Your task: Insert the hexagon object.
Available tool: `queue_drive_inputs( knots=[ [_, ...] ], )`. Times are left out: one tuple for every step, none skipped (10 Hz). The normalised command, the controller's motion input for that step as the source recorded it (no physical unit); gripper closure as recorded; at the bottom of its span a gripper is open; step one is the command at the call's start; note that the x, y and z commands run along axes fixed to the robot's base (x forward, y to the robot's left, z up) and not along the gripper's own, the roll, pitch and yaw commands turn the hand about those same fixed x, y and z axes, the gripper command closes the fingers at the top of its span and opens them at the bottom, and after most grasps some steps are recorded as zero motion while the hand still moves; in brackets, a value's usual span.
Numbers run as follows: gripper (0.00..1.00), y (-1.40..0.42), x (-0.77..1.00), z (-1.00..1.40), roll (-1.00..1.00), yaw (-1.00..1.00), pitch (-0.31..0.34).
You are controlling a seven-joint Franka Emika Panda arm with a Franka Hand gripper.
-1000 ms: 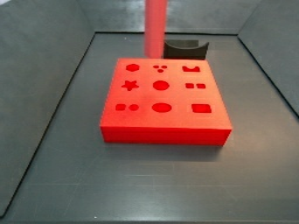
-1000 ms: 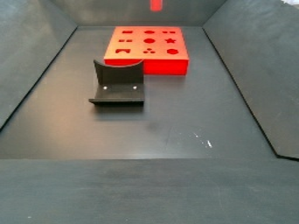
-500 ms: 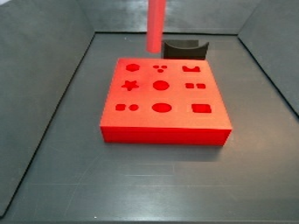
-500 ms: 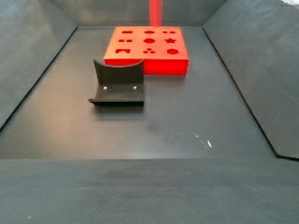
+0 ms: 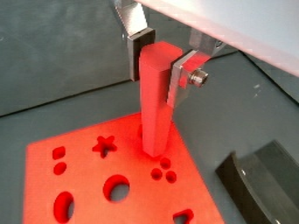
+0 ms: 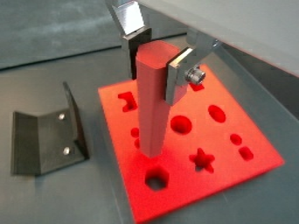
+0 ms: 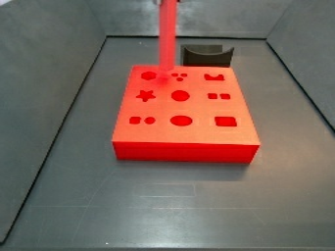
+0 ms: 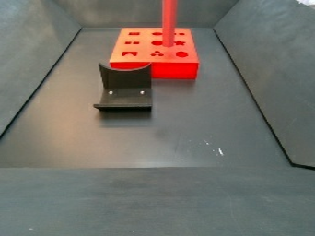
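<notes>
The hexagon object is a long bright red rod (image 5: 156, 114), held upright and also showing in a wrist view (image 6: 155, 114). My gripper (image 5: 162, 63) is shut on its upper end, one silver finger on each side, as in both wrist views (image 6: 160, 61). The rod's lower end hangs over the flat red block (image 6: 239, 131) with shaped holes, near its hexagon hole (image 6: 158, 181). Both side views show the rod (image 7: 167, 34) (image 8: 169, 23) coming down from the upper edge over the block (image 7: 183, 132) (image 8: 185, 66); the gripper is out of view there. I cannot tell whether the rod touches the block.
The dark fixture (image 8: 123, 88) stands on the floor beside the block, also in both wrist views (image 5: 263, 179) (image 6: 47, 144) and behind the block in a side view (image 7: 207, 54). Grey walls (image 7: 53, 108) enclose the dark floor.
The rod has come down toward the red block and shifted slightly sideways over its far row of holes. The gripper stays shut on it.
</notes>
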Motion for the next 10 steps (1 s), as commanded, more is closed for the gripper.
queue_drive_inputs(
  knots=[
    [1.0, 0.19, -0.71, -0.11, 0.18, 0.0, 0.01],
    [1.0, 0.14, -0.73, -0.07, 0.11, 0.0, 0.0],
    [1.0, 0.07, -0.52, -0.08, 0.01, 0.0, -0.006],
    [1.0, 0.0, -0.07, -0.07, -0.04, 0.0, -0.114],
    [1.0, -0.02, 0.05, -0.08, -0.07, 0.05, -0.113],
    [1.0, -0.04, 0.16, -0.08, -0.06, 0.11, -0.103],
    [1.0, -0.03, 0.17, -0.08, -0.03, 0.13, -0.084],
    [1.0, -0.03, 0.14, -0.08, -0.03, 0.13, -0.09],
    [1.0, -0.02, 0.09, -0.07, -0.03, 0.11, -0.09],
    [1.0, -0.05, 0.03, -0.04, -0.03, 0.12, -0.084]
  ],
)
